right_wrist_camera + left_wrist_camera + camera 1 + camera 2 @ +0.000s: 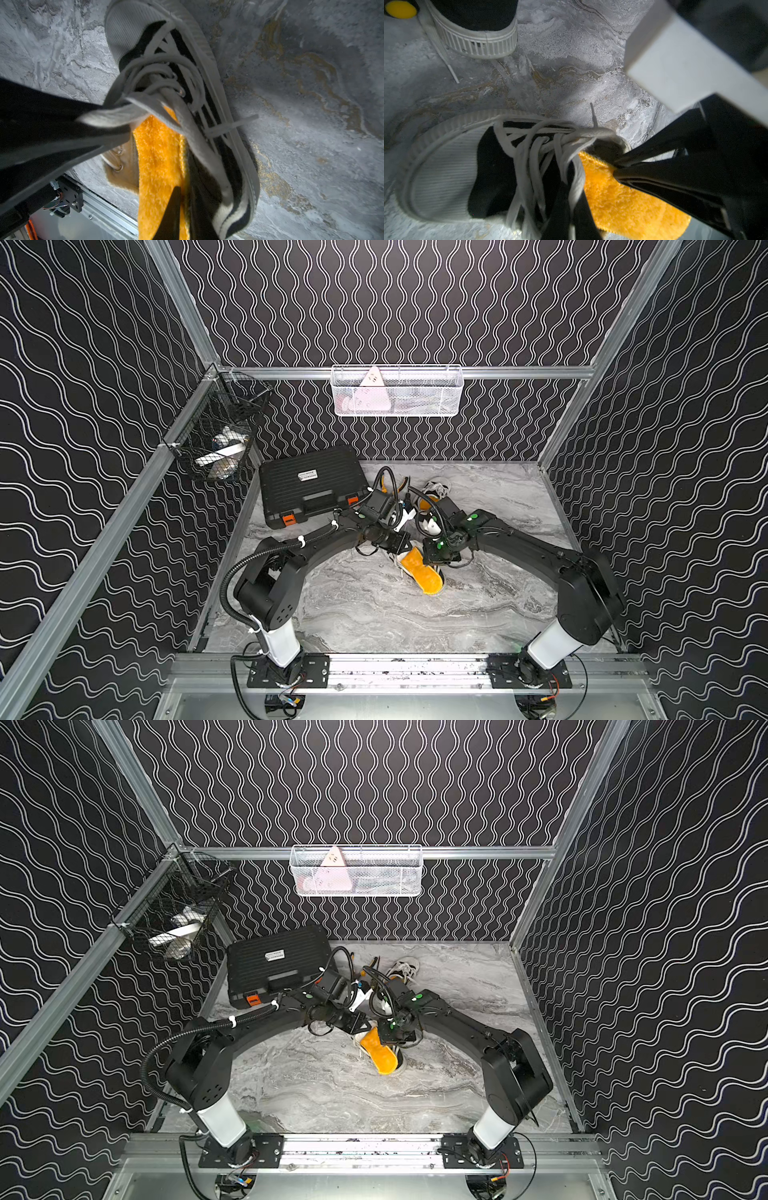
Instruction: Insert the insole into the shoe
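In both top views the shoe point(399, 566) point(358, 1043) lies on the marble table point(374, 614) near the black case point(311, 485), on the case's side toward the arm bases. The orange insole point(423, 576) sticks out of it.

From the left wrist, the right gripper point(616, 169) is pinched closed on the insole's edge.

From the right wrist, the left gripper point(122, 117) is clamped tight on the shoe at its laces.

Black walls point(415, 302), white wavy lines; aluminium frame point(519, 372). Grey marbled tabletop point(374, 614), lower centre. White mesh basket point(436, 400) upper centre, black wire basket point(195, 456) left, black case point(311, 493) beside it.
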Action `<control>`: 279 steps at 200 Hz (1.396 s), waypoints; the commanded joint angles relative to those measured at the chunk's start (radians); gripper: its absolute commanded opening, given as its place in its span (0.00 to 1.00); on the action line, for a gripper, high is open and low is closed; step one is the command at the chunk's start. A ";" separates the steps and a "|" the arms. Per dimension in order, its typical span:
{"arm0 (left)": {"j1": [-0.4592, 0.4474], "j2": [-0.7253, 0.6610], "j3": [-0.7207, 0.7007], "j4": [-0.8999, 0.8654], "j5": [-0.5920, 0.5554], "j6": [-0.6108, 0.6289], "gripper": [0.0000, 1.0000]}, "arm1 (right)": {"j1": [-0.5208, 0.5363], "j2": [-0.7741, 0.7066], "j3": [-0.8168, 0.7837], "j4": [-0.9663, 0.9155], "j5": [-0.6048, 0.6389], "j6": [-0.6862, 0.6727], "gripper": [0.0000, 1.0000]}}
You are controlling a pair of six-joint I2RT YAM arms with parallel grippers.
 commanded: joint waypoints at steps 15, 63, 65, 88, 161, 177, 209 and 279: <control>-0.001 -0.014 -0.006 0.016 0.031 0.013 0.00 | -0.011 0.006 -0.002 0.025 0.070 0.000 0.09; -0.001 -0.005 -0.003 0.020 0.072 0.000 0.00 | -0.039 0.072 0.013 0.150 0.028 -0.016 0.08; -0.002 -0.004 -0.004 0.022 0.072 -0.003 0.00 | -0.039 0.076 0.018 0.150 0.028 -0.017 0.08; -0.001 0.001 0.001 0.021 0.067 -0.019 0.00 | -0.038 0.087 0.037 0.185 0.013 -0.006 0.09; -0.001 -0.071 -0.108 0.128 -0.055 -0.139 0.00 | -0.088 -0.053 -0.009 0.067 0.064 0.001 0.42; -0.002 -0.096 -0.125 0.144 -0.083 -0.155 0.00 | -0.106 -0.101 -0.031 -0.009 0.093 0.009 0.46; -0.001 -0.103 -0.128 0.144 -0.103 -0.153 0.00 | -0.112 -0.158 -0.109 -0.088 0.016 0.048 0.49; -0.006 -0.095 -0.125 0.149 -0.098 -0.153 0.00 | -0.105 -0.127 -0.131 0.021 -0.109 0.109 0.16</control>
